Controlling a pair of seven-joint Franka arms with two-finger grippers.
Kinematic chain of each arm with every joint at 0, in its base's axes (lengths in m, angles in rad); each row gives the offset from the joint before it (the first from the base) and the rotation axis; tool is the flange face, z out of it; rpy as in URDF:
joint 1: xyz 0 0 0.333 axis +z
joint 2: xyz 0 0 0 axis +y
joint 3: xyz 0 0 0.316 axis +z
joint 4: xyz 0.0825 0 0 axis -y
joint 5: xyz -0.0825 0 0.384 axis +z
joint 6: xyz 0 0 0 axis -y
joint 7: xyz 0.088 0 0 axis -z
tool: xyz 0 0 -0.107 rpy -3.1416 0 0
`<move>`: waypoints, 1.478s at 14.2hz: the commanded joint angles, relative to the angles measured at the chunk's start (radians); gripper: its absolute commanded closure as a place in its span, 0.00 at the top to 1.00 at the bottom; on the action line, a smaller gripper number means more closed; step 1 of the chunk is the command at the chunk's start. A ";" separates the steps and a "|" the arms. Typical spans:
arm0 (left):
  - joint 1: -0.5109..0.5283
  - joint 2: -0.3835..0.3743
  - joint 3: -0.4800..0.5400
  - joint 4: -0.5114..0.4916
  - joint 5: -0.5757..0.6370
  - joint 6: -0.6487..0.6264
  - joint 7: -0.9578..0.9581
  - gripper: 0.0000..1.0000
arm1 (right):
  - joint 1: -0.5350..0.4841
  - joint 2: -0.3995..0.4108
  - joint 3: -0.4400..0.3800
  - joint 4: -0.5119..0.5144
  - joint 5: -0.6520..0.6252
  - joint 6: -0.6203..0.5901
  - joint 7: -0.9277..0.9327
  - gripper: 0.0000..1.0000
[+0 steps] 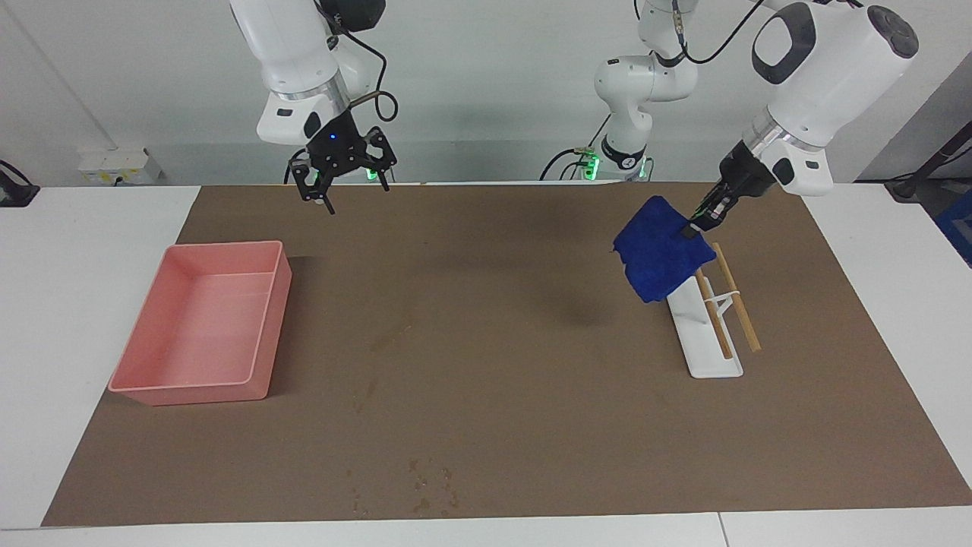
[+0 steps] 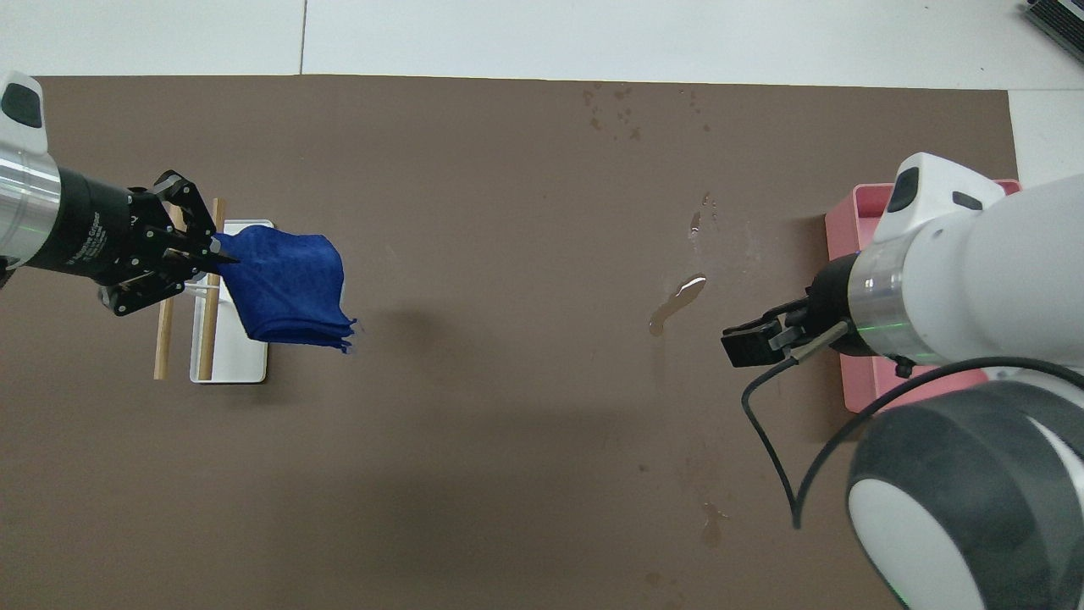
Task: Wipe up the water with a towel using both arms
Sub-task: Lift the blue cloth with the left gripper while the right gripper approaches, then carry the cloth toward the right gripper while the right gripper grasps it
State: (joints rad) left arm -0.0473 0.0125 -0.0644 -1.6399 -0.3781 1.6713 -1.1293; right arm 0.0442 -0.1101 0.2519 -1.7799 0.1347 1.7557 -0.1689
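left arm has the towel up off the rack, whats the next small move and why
Probably carry the towel toward the water mid-mat. The left end effector is shut on the towel, which hangs over the rack, well short of the puddle; the open right end effector waits in the air.
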 commanded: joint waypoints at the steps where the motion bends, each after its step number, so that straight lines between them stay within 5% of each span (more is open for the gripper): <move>1: -0.011 0.000 -0.002 0.014 -0.147 -0.013 -0.319 0.00 | 0.049 -0.023 0.004 -0.052 0.019 0.053 0.040 1.00; 6: -0.031 -0.009 -0.103 -0.020 -0.231 0.124 -0.722 0.00 | 0.182 -0.028 0.004 -0.072 0.020 0.108 0.124 1.00; 10: -0.129 -0.028 -0.107 -0.083 -0.234 0.252 -0.811 0.00 | 0.305 -0.023 0.004 -0.073 0.020 0.174 0.230 1.00; 21: -0.192 -0.074 -0.111 -0.095 -0.262 0.073 -0.882 0.00 | 0.387 0.067 0.001 -0.067 0.006 0.447 0.318 1.00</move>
State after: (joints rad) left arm -0.2258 -0.0163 -0.1874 -1.7134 -0.6191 1.7917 -1.9959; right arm 0.4418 -0.0587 0.2572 -1.8496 0.1373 2.1627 0.1364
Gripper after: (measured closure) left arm 0.934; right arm 0.000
